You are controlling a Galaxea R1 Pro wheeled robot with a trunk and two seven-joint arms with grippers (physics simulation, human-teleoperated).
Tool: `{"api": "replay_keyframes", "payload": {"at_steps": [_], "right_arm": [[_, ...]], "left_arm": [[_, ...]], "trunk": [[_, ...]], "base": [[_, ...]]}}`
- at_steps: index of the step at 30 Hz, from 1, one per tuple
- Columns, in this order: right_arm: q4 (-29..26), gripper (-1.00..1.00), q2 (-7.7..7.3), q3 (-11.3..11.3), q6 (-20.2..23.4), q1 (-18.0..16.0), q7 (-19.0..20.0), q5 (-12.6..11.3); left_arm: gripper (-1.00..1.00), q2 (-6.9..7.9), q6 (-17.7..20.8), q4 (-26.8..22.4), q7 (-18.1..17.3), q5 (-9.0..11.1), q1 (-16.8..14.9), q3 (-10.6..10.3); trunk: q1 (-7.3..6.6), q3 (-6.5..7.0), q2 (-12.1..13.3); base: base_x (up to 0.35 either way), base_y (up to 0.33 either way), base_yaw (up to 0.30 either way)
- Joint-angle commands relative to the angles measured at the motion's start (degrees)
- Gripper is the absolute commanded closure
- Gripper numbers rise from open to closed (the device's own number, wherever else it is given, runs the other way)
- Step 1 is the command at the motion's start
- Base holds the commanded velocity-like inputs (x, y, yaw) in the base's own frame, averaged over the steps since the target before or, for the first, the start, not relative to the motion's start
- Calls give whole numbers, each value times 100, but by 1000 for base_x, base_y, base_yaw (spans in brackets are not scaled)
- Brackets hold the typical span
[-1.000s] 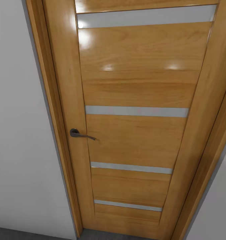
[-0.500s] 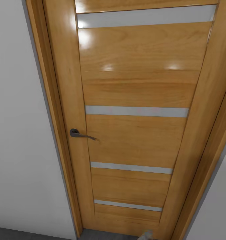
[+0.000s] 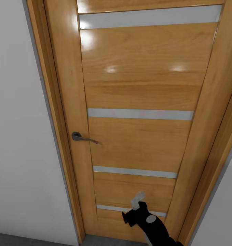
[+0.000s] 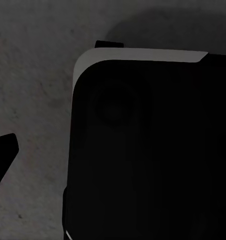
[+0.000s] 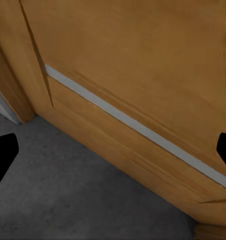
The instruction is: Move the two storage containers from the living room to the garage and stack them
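right gripper (image 3: 138, 201) before closed door (image 3: 139, 95)

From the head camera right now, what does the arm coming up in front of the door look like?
The right arm is glossy black with a small grey disc on one joint. The right gripper at its end has black fingers. In the right wrist view, dark fingertips frame the wooden door.

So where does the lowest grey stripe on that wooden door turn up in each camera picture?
Head view: the lowest grey stripe crosses the door near the picture's bottom, partly behind the black arm.
Right wrist view: it slants across the middle.
Left wrist view: faces the grey floor and a dark robot part.
Shared landmark: that grey floor.
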Motion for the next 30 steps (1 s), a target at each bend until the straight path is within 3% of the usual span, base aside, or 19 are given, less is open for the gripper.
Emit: {"api": "replay_keyframes", "payload": {"at_steps": [1, 3, 9, 14, 17, 22, 30], "right_arm": [[-187, -100, 4, 7, 137, -5, -6, 34], [-710, -100, 89, 9, 421, -17, -25, 51], [-919, -100, 149, 7, 750, -250, -31, 63], [-1204, -100, 323, 7, 1004, -349, -87, 203], [-1263, -100, 394, 7, 1169, -484, -142, 329], [-1288, -100, 663, 14, 1323, -656, -183, 403], [-1291, -100, 755, 11, 1382, -1100, -198, 416]], "left_arm": [[-100, -1, -12, -2, 2, 54, -1, 0], [-100, -1, -12, -2, 0, 54, -1, 1], [-100, -1, -12, -2, 2, 54, -1, 1], [-100, -1, -12, -2, 3, 54, -1, 1], [-100, -1, -14, -2, 3, 54, -1, 1], [-100, -1, -16, -2, 3, 54, -1, 1], [-100, -2, -12, -2, -4, 54, -1, 1]], "trunk": [[0, -6, -3], [0, -6, -3], [0, -6, -3], [0, -6, -3], [0, -6, -3], [0, -6, -3], [0, -6, -3]], "base": [[0, 0, 0], [0, 0, 0], [0, 0, 0], [0, 0, 0], [0, 0, 0], [0, 0, 0], [0, 0, 0]]}}
